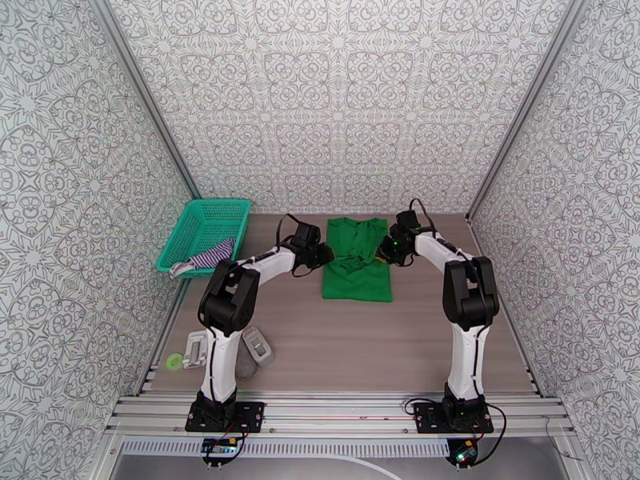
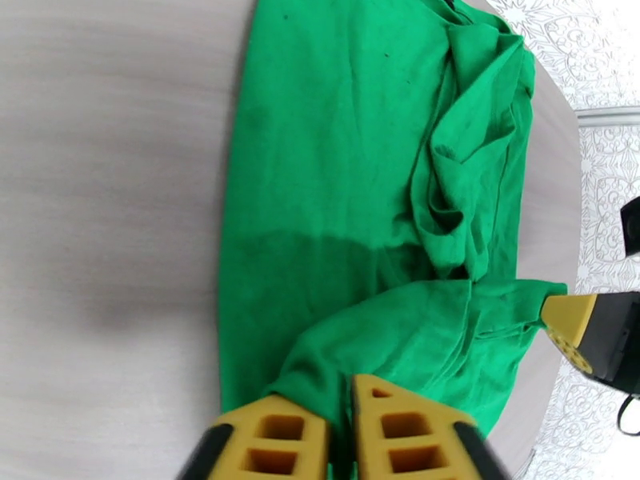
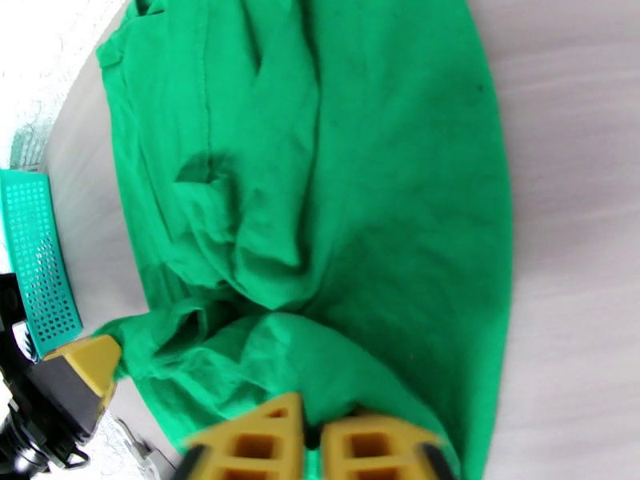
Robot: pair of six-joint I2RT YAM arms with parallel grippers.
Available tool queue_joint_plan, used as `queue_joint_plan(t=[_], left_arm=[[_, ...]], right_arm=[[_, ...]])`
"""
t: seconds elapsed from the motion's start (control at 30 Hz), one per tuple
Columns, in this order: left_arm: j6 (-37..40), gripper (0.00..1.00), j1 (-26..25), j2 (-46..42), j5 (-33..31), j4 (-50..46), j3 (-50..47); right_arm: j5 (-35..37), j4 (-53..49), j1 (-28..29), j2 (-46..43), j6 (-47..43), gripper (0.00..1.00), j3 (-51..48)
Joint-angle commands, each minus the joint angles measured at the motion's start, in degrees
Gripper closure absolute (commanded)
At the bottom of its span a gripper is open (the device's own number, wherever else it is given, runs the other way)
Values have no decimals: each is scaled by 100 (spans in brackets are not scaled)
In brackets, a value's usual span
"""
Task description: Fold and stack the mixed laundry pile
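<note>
Shirt (image 1: 358, 266) lies mid-table (image 1: 360, 346), part bunched. Your left gripper (image 2: 340, 430) and right gripper (image 3: 314, 442) each pinch a fold at opposite edges. It looks light and limp and will sag, so take hems or corners. Top (image 1: 210, 255) sits in basket (image 1: 206, 226).

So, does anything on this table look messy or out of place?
The striped top hangs partly out of the teal basket, draped over its near corner at the left. And the green shirt in the middle is bunched into wrinkles across its width, where the left gripper and right gripper pinch it from either side.
</note>
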Motion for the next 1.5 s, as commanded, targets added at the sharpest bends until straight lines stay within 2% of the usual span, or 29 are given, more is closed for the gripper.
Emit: queue_joint_plan(t=[0.0,0.03,0.23,0.33,0.43,0.6,0.67,0.83,1.0,1.17,1.47], left_arm=[[-103,53,119,53,47,503,-72],[-108,49,145,15,40,552,-98],[28,40,415,-469,-137,607,-337],[305,39,519,-908,-186,529,-610],[653,48,466,-1405,-165,302,-967],[1031,66,39,-1749,-164,59,-1436],[1086,70,-138,-1617,-90,61,-1416],[1074,72,-357,-982,63,149,-945],[1134,73,-404,-190,109,65,-209],[1068,73,-309,251,152,488,86],[953,56,-37,743,234,798,359]], right_arm=[[-78,64,-141,57,-156,67,78],[-120,70,-171,45,-186,64,104],[-243,128,-395,-134,-251,60,201],[-337,174,-516,-396,-254,58,72],[-405,420,-467,-879,-306,58,-451],[-713,1303,-125,-1387,13,67,-1637],[-679,1526,125,-1309,73,68,-1803],[-648,1682,403,-710,230,69,-1523],[-321,1401,398,-108,112,69,-799],[61,1076,290,338,-128,70,-130],[283,834,-83,978,-344,72,700]])
